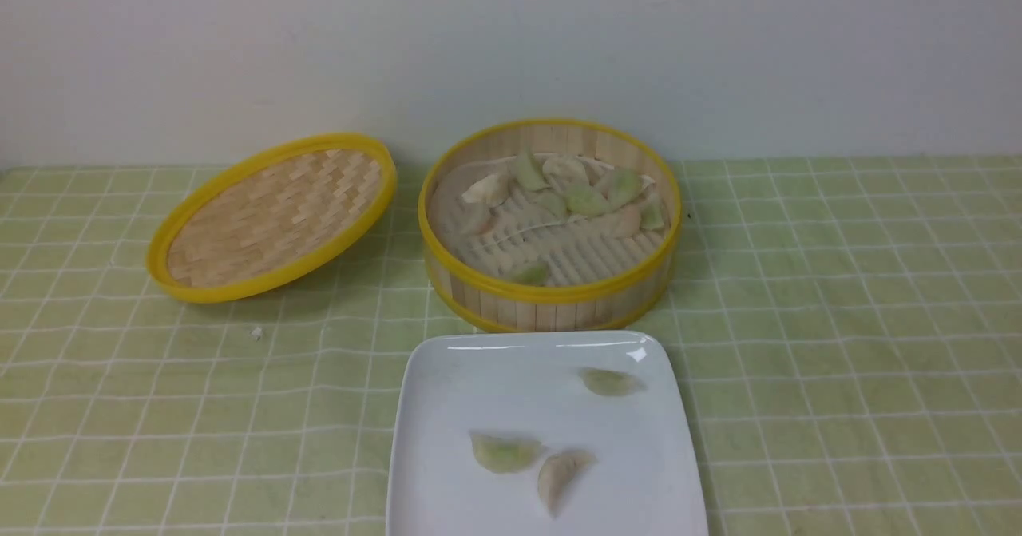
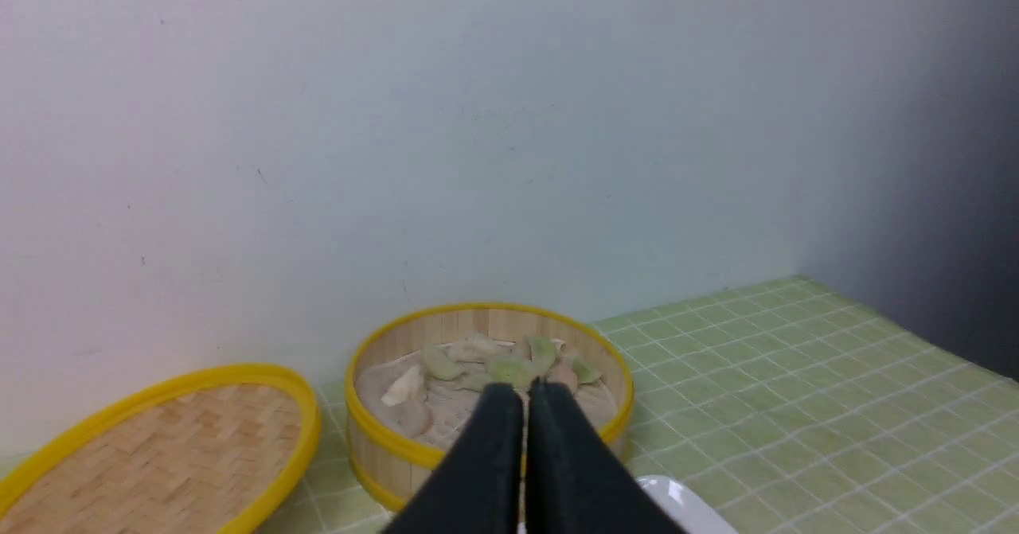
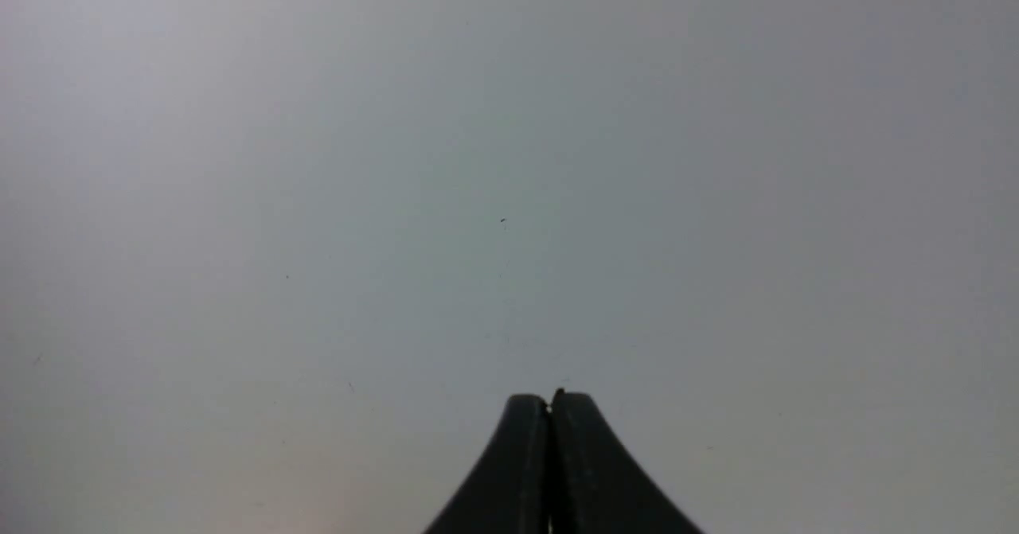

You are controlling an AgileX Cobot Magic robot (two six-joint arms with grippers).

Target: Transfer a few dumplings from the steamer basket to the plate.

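The round basket (image 1: 551, 300) sits on the green checked cloth (image 1: 838, 320), close to the pale wall (image 1: 511, 41). Inside it lie lots of dumplings (image 1: 587, 200), some green and some whitish. Most are bunched at the back, and one green one sits alone by the front edge.

The white plate (image 1: 447, 408) is just in front of the basket, almost touching it. Three dumplings lie on the plate. A green one (image 1: 503, 452) and a beige one (image 1: 561, 476) are right next to each other at the near end. Another pale green one (image 1: 611, 382) lies by itself farther back, on the right side.

The lid (image 1: 271, 216) lies just left of the basket and looks a bit tipped.

The left claw (image 2: 525, 391) is up in the air, pointing toward the basket. Its two black fingers are pressed tight together and it holds nothing. The right claw (image 3: 549, 403) is squeezed tight too, with nothing in it (only the wall shows behind it, so I cannot tell where it is over the cloth).
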